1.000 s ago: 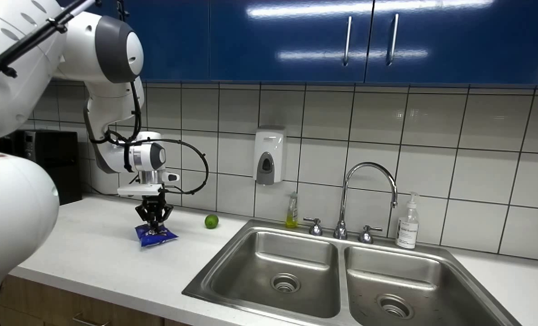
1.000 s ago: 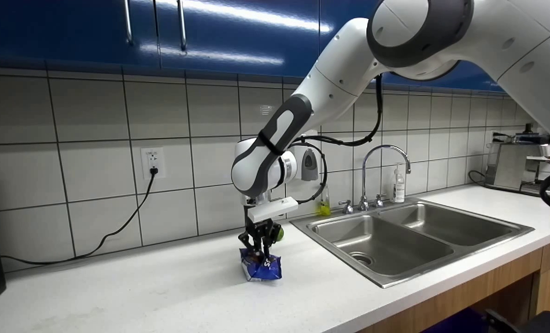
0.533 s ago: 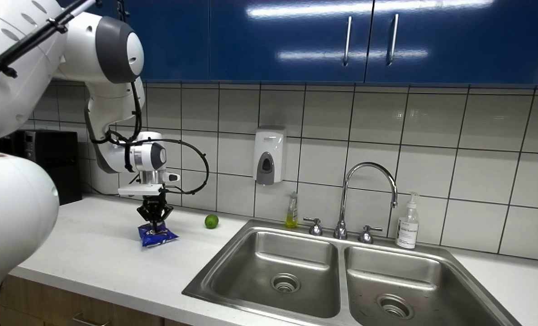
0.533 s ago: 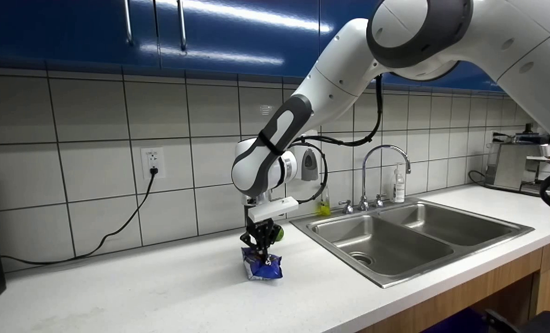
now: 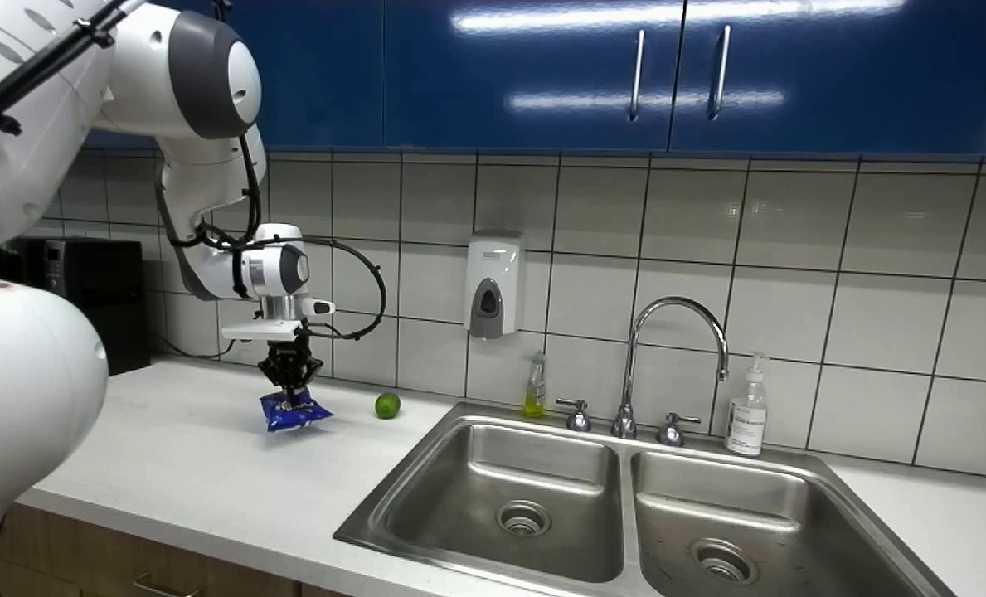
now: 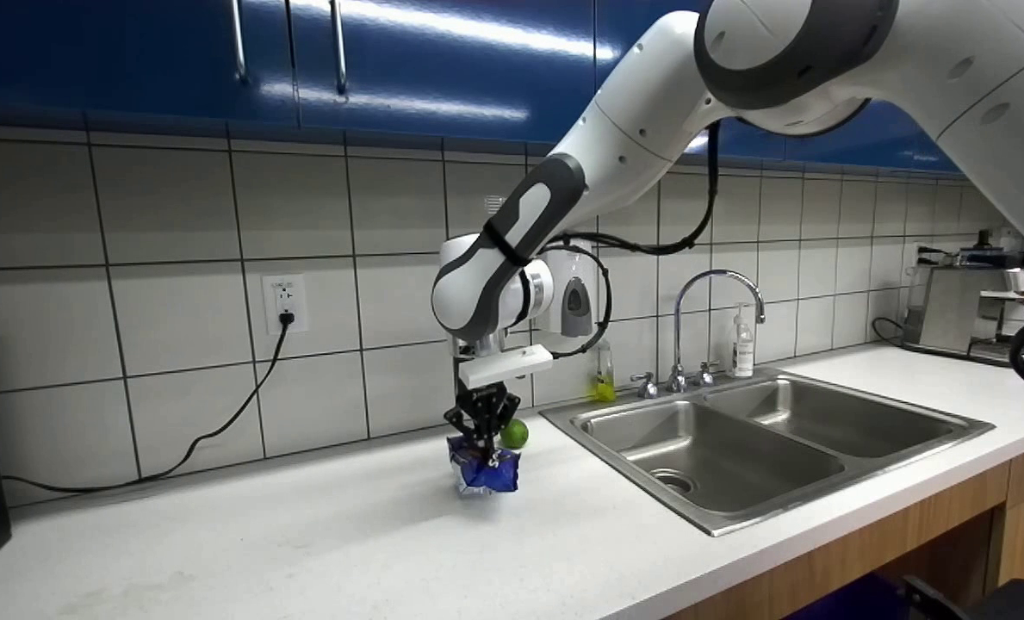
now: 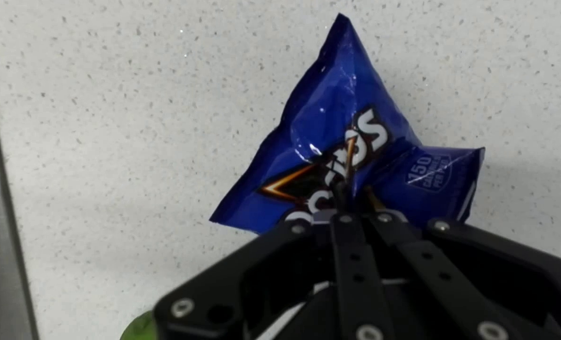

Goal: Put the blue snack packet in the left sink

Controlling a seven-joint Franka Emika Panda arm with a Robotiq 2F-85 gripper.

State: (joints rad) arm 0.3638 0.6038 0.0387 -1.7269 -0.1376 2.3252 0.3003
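- Packet: deep glossy blue; white lettering edged in dark, an orange-and-yellow arrowhead on black, a paler blue-grey badge.
- Gripper: black, dotted with bright silver.
- Arm: white with dark grey bands.
- Cables: black.
- Left sink: silver-grey steel; right sink the same.
- Ball: bright green.
- Counter: white, flecked with grey in the wrist view.
- Tap: bright chrome.
- Cupboards: shiny blue, streaked with white glare; handles silver.
- Tiles: off-white, ruled in a dark grid.
- Dispenser: white with a grey front.
- Spray bottle: clear above, yellow-green below.
- Pump bottle: white label, dark print.
- Drawers: brown wood.
- Outlet: white; plug black.
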